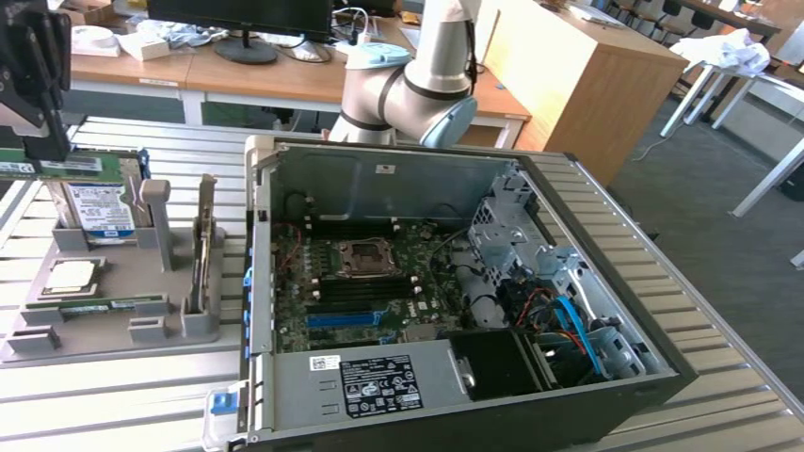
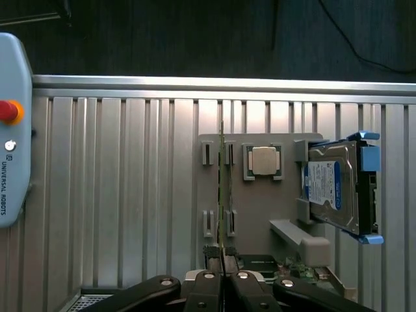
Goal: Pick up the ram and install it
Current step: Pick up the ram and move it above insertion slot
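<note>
Tool (image 2: 221,266) pressed together on the ram (image 1: 73,168), which I pinch along its upper edge so it hangs level above the grey holder (image 1: 126,273) at the exterior view's left. I judge the step in hand is carrying it clear. That wants a firm pinch, a level stick and a straight rise, so that it misses the hard drive (image 1: 101,209) standing just beside it and the second green stick (image 1: 107,303) lying in the holder. Right of these stands the open computer case (image 1: 377,179), with its motherboard (image 1: 377,273) exposed. All of it rests on a slatted aluminium bench (image 1: 126,405). Behind are a wooden desk (image 1: 251,75) with a monitor (image 1: 239,14), and a wooden cabinet (image 1: 590,85) further right.
</note>
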`<state>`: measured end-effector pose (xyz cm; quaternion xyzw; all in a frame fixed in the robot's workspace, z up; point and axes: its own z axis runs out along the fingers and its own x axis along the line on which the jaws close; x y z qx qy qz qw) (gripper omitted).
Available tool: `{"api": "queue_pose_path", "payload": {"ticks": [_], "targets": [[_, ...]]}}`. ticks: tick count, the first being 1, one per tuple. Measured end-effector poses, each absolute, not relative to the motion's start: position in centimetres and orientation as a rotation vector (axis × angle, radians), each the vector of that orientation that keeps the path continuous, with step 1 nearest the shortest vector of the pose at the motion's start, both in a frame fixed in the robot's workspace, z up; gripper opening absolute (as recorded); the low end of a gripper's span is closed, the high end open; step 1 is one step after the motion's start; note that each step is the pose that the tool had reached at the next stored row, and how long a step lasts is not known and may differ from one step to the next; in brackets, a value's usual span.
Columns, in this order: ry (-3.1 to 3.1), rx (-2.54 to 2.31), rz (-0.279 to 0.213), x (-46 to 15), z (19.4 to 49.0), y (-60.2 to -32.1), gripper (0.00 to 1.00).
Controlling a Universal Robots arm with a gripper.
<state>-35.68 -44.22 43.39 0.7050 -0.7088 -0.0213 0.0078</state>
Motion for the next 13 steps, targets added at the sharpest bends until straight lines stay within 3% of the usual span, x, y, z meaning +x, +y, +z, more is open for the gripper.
{"api": "queue_pose_path", "payload": {"ticks": [13], "targets": [[-2.216,2.204,-0.067,-33.3,43.4,-44.2,0.11]]}}
